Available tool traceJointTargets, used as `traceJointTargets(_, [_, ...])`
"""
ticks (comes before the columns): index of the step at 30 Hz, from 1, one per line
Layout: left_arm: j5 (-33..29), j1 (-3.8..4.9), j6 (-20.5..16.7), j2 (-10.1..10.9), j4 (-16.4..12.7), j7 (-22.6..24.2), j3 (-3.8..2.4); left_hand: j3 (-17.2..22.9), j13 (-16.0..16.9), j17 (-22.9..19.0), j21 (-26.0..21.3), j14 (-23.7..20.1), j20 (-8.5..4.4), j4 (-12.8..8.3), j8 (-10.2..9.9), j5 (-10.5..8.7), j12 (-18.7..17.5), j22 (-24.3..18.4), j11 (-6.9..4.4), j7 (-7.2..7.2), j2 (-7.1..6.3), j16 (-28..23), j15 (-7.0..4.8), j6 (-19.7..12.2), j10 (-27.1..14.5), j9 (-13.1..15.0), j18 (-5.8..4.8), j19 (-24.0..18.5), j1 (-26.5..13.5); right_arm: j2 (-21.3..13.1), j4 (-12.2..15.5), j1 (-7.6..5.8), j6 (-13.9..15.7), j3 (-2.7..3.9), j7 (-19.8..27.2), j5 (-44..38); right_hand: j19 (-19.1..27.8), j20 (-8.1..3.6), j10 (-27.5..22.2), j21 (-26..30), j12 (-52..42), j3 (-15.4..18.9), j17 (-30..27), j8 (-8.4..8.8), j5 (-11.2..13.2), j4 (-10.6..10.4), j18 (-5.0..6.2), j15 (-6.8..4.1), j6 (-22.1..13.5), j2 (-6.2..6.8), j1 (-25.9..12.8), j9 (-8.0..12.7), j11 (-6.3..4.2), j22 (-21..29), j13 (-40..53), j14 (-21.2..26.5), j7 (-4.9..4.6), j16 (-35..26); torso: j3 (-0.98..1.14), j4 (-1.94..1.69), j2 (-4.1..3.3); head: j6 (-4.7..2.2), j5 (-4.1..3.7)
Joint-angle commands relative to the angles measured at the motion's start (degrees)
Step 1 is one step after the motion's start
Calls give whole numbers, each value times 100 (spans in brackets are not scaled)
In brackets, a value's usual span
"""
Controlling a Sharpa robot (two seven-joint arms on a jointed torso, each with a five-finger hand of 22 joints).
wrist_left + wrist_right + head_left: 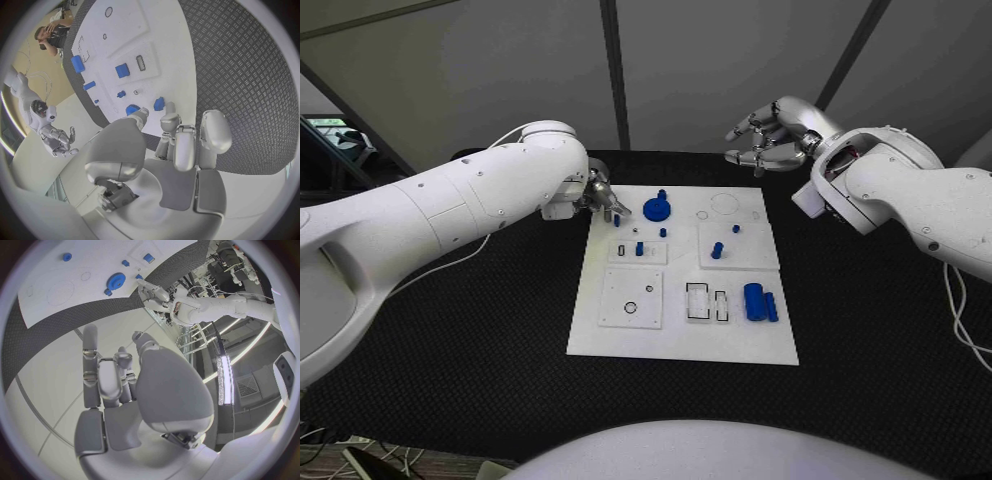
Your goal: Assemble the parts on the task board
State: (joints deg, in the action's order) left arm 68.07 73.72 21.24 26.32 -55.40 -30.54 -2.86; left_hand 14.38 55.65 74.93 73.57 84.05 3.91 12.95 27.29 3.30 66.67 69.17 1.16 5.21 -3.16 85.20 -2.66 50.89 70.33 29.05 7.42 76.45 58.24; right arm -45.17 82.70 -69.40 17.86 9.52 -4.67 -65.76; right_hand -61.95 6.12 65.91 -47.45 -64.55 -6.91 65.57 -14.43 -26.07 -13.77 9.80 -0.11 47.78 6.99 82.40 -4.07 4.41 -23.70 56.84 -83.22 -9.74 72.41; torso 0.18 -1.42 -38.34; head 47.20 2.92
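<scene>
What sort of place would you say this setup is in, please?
Most likely a robotics lab or test cell. A white task board with small blue parts lies on a black table, grey partition panels stand behind it, and another white robot arm stands in the room beyond.

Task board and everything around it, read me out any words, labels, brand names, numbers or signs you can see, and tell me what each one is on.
None can be read.
The task board carries only black outlines of slots and circles, no lettering.
The blue parts are unmarked.
The left hand and right hand show no legible brand or number.
</scene>
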Motion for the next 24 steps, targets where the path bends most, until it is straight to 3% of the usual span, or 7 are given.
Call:
traceJointTargets(1, [-43,5,85,-12,-21,58,3,7,7,917,-25,399,17,-47,-22,2,-8,9,-5,5,2,-21,31,53,-17,-9,-230,-25,69,6,-4,-10,-41,3,14,-23,-36,-3,-25,39,-39,-7,4,-36,-37,-20,76,17,-30,-26,-50,2,11,7,8,33,11,-27,-3,2,-1,9,8])
traceJointTargets(9, [-47,0,60,-12,-46,61,6,17,10,921,-26,401,13,-93,-2,2,-1,22,-14,-4,66,-17,24,99,-11,-11,-231,-21,179,10,-12,-10,-44,3,10,-29,-36,-3,-25,39,-39,-7,4,-36,-37,-20,76,17,-30,-26,-50,2,11,7,8,33,11,-27,-1,0,2,15,-22])
traceJointTargets(13, [-115,-3,9,-11,-46,56,7,92,14,930,-26,405,7,-146,10,4,3,35,-22,-11,198,-10,17,121,-5,-14,-232,-17,316,11,-14,-10,-45,3,10,-31,-39,-3,-28,41,-37,-15,-2,-43,-40,-26,77,16,-26,-30,-49,1,10,9,1,32,12,-32,-2,1,2,15,-16])
traceJointTargets(24, [-303,-15,-93,-9,-67,86,7,706,-18,932,-42,406,-32,-645,69,2,-42,67,-73,-58,521,-10,-26,85,-34,11,-231,-14,1001,24,-21,-10,-53,3,8,-33,-39,-3,-28,41,-37,-15,-2,-43,-40,-26,77,16,-26,-30,-49,1,10,9,1,32,12,-32,-1,1,0,25,-15])
